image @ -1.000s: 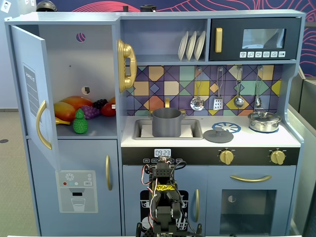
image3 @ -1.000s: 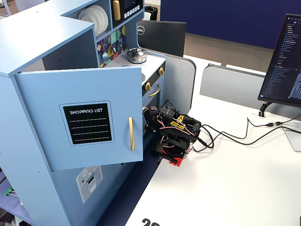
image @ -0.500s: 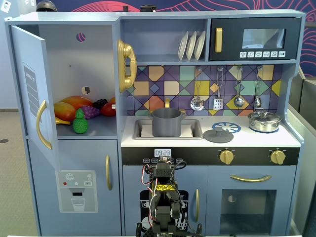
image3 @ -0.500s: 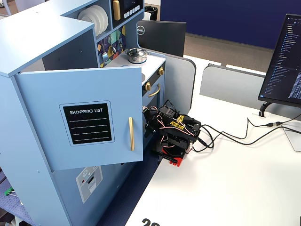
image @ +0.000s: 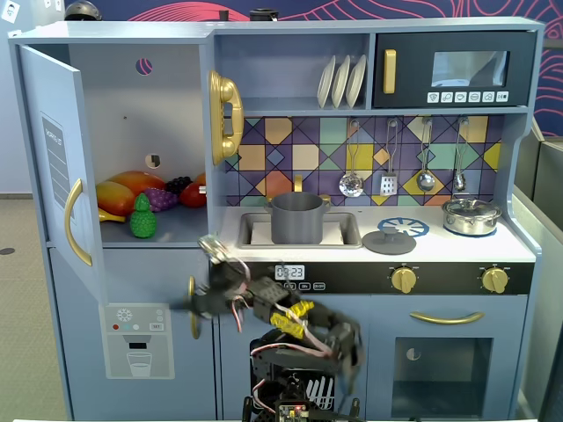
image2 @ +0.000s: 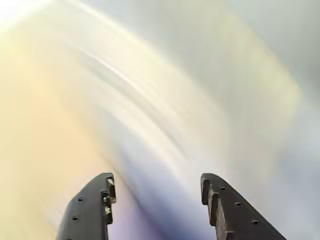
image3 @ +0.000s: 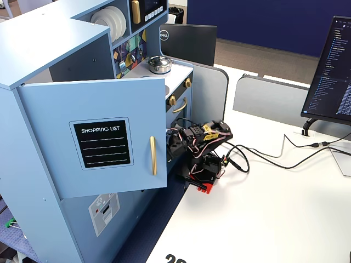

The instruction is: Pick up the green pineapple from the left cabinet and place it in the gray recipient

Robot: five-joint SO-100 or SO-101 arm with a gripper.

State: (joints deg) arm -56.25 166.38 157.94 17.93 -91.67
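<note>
Front fixed view – target: the small bright green toy pineapple with a bumpy oval body and spiky crown point(image: 142, 217) stands upright at left of centre, on the shelf of the tall blue-gray left cabinet point(image: 132, 114), whose door is swung open; it sits at the shelf's front edge, just ahead of an orange-yellow toy mango point(image: 114, 197) and a purple grape bunch point(image: 161, 198).
Front fixed view – goal: the plain matte gray cylindrical pot with small side handles point(image: 296, 218) sits in the sink at mid-frame, open-topped, well apart from the pineapple.
Front fixed view – arm: the black arm reaches from bottom centre up and left; its tool point(image: 204, 283) is blurred, below the shelf and not touching the pineapple.
Front fixed view – writing: a small panel under the sink reads "09:23"; the label on the door's inner face is too small to read.
Wrist view – tool: the two dark fingers point(image2: 90, 210) rise from the lower edge, spread apart with nothing between them – everything beyond is motion smear.
Side fixed view – scene: the arm point(image3: 203, 148) stands at the edge of the white tabletop point(image3: 263, 219), centre frame; pineapple and pot are hidden by the open door.
Side fixed view – writing: the door plaque reads "SHOPPING LIST"; a black monitor back at upper centre shows "DELL".
Handling – judgement: the pineapple looks light, rigid and hollow plastic, its bumps offering grip; pinching across the body's widest part seems safer than the thin crown.
</note>
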